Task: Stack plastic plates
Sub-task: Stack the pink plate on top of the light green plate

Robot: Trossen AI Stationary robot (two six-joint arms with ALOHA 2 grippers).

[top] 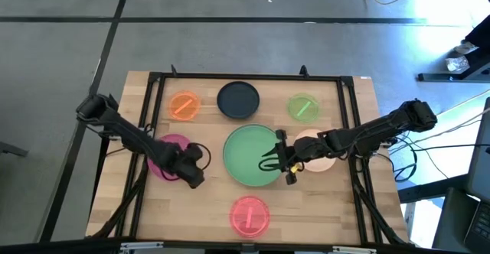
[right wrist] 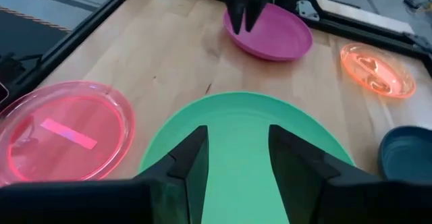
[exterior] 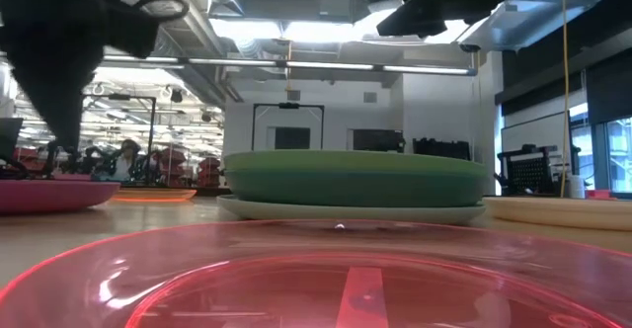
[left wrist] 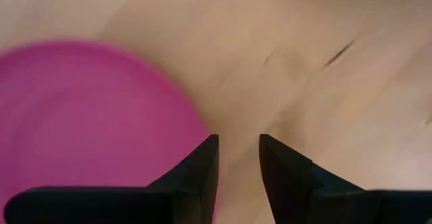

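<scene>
**Both grippers parted over plates**

The right gripper [right wrist: 236, 163] hangs unclenched, holding nothing, above the green plate [top: 251, 154] (top of a centre-table stack). The left gripper [left wrist: 237, 166], fingers apart and empty, sits at the magenta plate's [left wrist: 88, 116] rim.

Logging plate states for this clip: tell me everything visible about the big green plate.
The green plate is large, round, opaque matte plastic with a raised rim, lying flat mid-table. In the low view it rests on a paler plate whose edge shows beneath it. The right hand hovers open above its right edge, not visibly gripping it. The peach plate lies just to its right.
</scene>
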